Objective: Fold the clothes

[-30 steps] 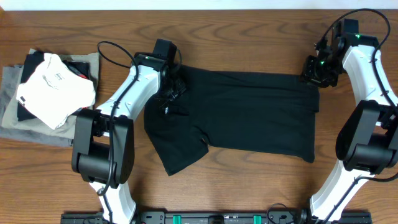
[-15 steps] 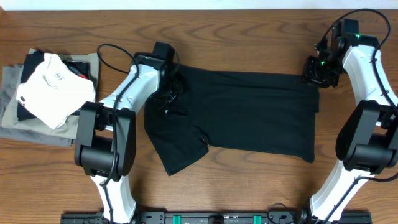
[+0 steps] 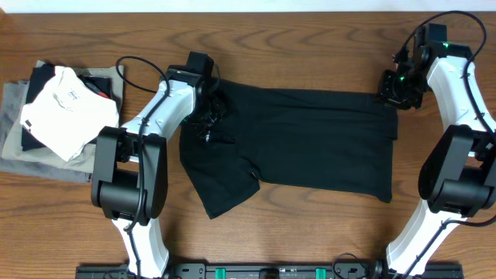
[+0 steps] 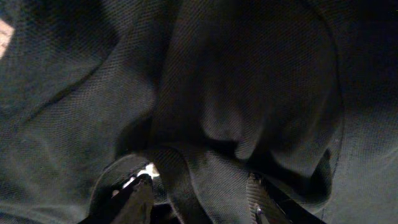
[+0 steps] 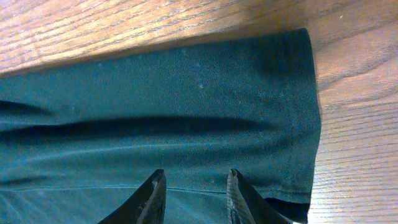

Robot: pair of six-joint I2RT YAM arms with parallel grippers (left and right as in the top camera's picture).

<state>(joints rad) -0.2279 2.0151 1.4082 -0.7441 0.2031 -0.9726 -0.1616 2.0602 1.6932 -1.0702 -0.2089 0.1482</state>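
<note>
**Desk:** What has changed since a second ago?

**Me:** Very little. My left arm has swung a touch to the left and its cable loop has gone with it. The right arm is where it was. The plain black short-sleeved T-shirt of soft fabric (image 3: 318,139) lies in the same outline as before.

**Desk:** Where is the T-shirt?

**Me:** It is spread across the middle of the brown wooden table (image 3: 310,240), long side running left to right. It is well apart from the white folded garment (image 3: 66,108), which sits on a grey-olive folded garment (image 3: 12,139) at the table's left end.

**Desk:** How does it look?

**Me:** It is mostly flat, with a straight right edge. A loose flap juts out toward the near-left corner. The far-left part is bunched and creased under my left arm.

**Desk:** And the left gripper?

**Me:** The left gripper (image 4: 199,183) is at the far-left corner of the cloth. In its wrist view a thick ridge of black fabric rises between the two fingers, so I read it as closing around the T-shirt.

**Desk:** And the right one?

**Me:** The right gripper (image 5: 194,177) is at the far-right corner, near the stitched hem. A flat strip of cloth lies below its fingertips. It is not pinching the cloth, but I cannot tell whether it is resting on it.
</note>
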